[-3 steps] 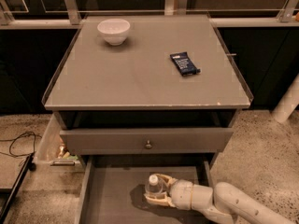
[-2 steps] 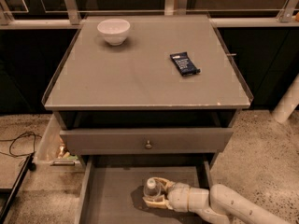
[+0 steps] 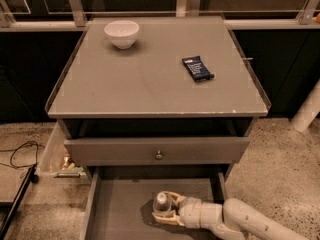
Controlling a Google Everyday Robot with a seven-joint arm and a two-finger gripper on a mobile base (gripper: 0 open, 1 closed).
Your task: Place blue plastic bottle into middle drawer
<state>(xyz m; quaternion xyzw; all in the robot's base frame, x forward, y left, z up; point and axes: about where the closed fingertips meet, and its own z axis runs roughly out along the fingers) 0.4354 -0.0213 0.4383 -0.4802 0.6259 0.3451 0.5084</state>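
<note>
Down in the open middle drawer, the gripper extended from the right and seemingly clasped the blue plastic bottle, upright on its floor.

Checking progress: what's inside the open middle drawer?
Inside the middle drawer, the hand, reaching in from the right, grips the blue plastic bottle. The floor beneath them is bare.

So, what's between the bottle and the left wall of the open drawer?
Nothing: only the middle drawer's bare floor, in the camera view. The gripper, reaching in from the right, holds the blue plastic bottle there.
</note>
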